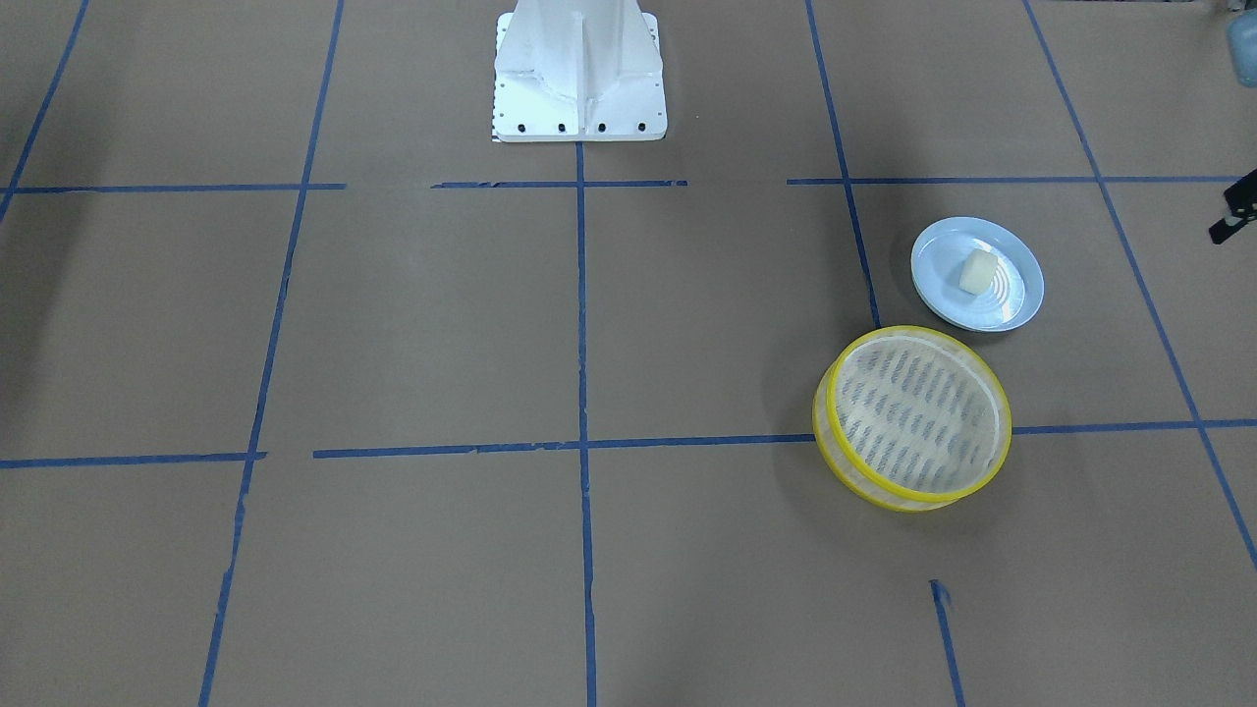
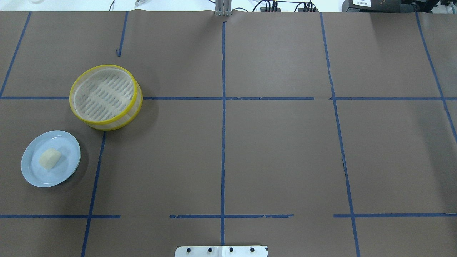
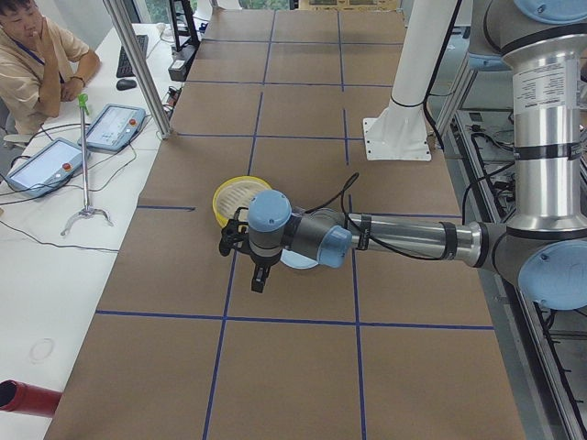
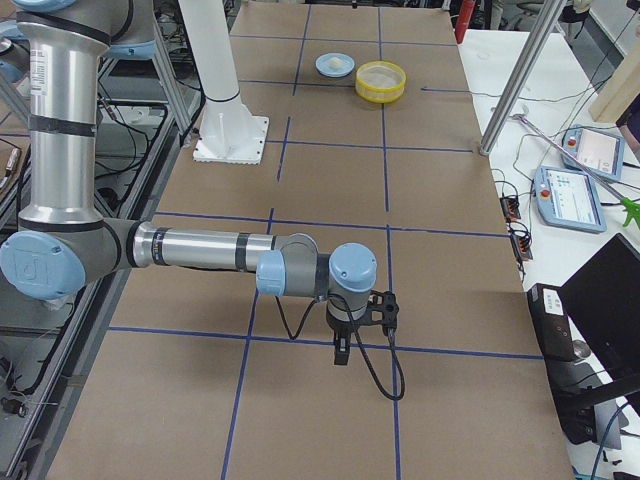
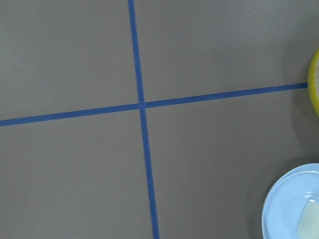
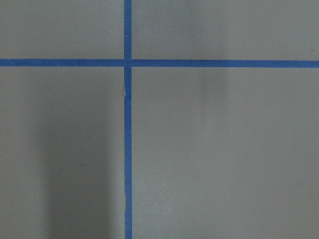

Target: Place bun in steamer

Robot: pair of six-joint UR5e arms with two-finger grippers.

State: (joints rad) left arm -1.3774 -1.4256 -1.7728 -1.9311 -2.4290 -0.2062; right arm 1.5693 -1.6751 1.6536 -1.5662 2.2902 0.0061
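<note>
The cream-white bun [image 1: 978, 270] lies on a light-blue plate [image 1: 938, 250] on the robot's left side of the table; it also shows in the overhead view [image 2: 49, 158] and at the corner of the left wrist view [image 5: 309, 219]. The yellow-rimmed steamer [image 1: 918, 334] stands empty just beyond the plate [image 2: 66, 142]. My left gripper [image 3: 260, 275] hangs above the table beside the plate, seen only in the exterior left view, and is open. My right gripper [image 4: 341, 352] hangs far away over bare table; it is open.
The table is brown paper with a blue tape grid. The white robot base [image 1: 579, 79] stands at the middle of the robot's edge. A seated operator [image 3: 37, 55] and tablets [image 3: 110, 126] are beside the table's far side.
</note>
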